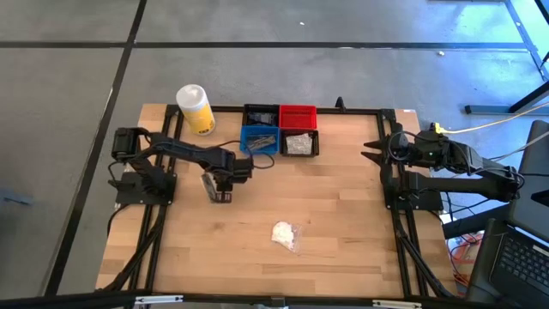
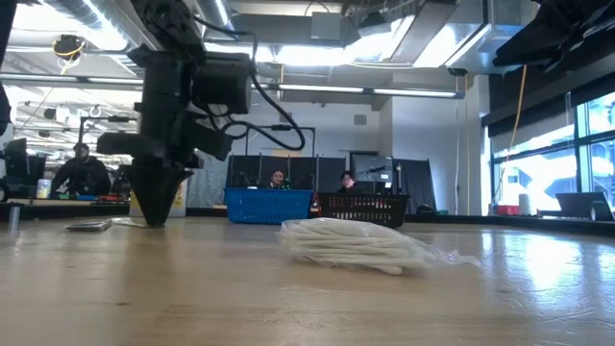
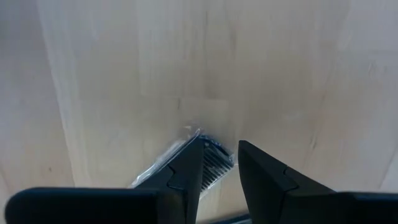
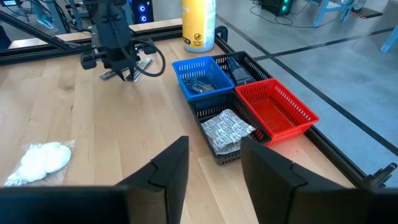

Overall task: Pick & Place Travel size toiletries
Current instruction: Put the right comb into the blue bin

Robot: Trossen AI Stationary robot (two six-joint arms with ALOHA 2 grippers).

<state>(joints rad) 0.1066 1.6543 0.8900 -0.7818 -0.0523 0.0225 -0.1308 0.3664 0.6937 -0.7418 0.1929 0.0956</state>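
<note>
A clear crinkly packet (image 1: 209,184) with something dark inside lies flat on the wooden table, left of centre. My left gripper (image 1: 221,196) points straight down over it, fingers slightly open. In the left wrist view the packet's end (image 3: 214,163) shows between the fingers and the rest (image 3: 163,170) runs out under one finger. A white wad in clear wrap (image 1: 284,233) lies near the table's middle, toward the near edge. My right gripper (image 1: 372,153) hangs open and empty above the right side. My left gripper comes at the clear packet from above, pointing down, one finger (image 3: 189,168) over the packet's end (image 3: 214,163). In the low view its fingertips (image 2: 154,221) reach the tabletop. I cannot tell whether they touch the packet, which lies flat.
Four small bins stand at the far middle: black (image 1: 262,114), red (image 1: 298,116), blue (image 1: 259,139) holding dark items, and another black one (image 1: 300,143) holding silvery packets. A yellow container with a white top (image 1: 196,108) stands at the far left. People sit beyond the table.
</note>
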